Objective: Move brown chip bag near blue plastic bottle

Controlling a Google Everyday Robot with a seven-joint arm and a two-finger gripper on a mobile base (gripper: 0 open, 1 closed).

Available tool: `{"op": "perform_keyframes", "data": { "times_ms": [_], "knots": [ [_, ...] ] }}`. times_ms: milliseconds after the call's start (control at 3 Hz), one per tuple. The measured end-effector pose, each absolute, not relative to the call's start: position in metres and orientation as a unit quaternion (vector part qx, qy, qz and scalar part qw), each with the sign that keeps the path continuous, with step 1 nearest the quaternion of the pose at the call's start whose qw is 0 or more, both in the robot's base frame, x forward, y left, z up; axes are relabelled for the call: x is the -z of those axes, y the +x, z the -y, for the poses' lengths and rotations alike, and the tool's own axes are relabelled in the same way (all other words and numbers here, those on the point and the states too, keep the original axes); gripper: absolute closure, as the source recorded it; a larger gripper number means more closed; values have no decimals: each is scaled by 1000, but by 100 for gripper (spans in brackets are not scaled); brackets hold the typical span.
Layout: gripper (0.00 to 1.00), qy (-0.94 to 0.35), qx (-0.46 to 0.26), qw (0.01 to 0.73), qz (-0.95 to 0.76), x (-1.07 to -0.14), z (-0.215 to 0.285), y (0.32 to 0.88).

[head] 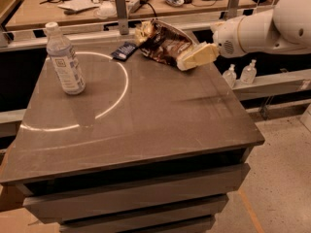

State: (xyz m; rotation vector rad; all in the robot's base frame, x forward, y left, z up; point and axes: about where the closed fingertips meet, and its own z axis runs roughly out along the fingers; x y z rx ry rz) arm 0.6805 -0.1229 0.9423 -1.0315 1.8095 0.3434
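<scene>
The brown chip bag [163,45] lies crumpled at the far edge of the grey table [146,125], right of its middle. The blue plastic bottle [65,62], clear with a white cap and pale label, stands upright at the table's far left. My gripper [195,57], cream-coloured on a white arm reaching in from the right, is in the air well above the table, by the bag's right end, not against it. The bottle stands far to the left of the gripper.
A small flat dark blue packet [123,50] lies just left of the bag. Two tiny clear pump bottles [239,73] stand on a ledge beyond the table's right edge. A cluttered workbench [97,4] runs behind the table.
</scene>
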Motion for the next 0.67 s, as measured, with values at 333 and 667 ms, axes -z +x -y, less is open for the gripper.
{"op": "perform_keyframes", "data": {
  "times_ms": [333, 667],
  "knots": [
    [0, -414, -146, 501, -746, -934, 101, 704],
    [0, -397, -141, 513, -748, -921, 79, 746]
  ]
}}
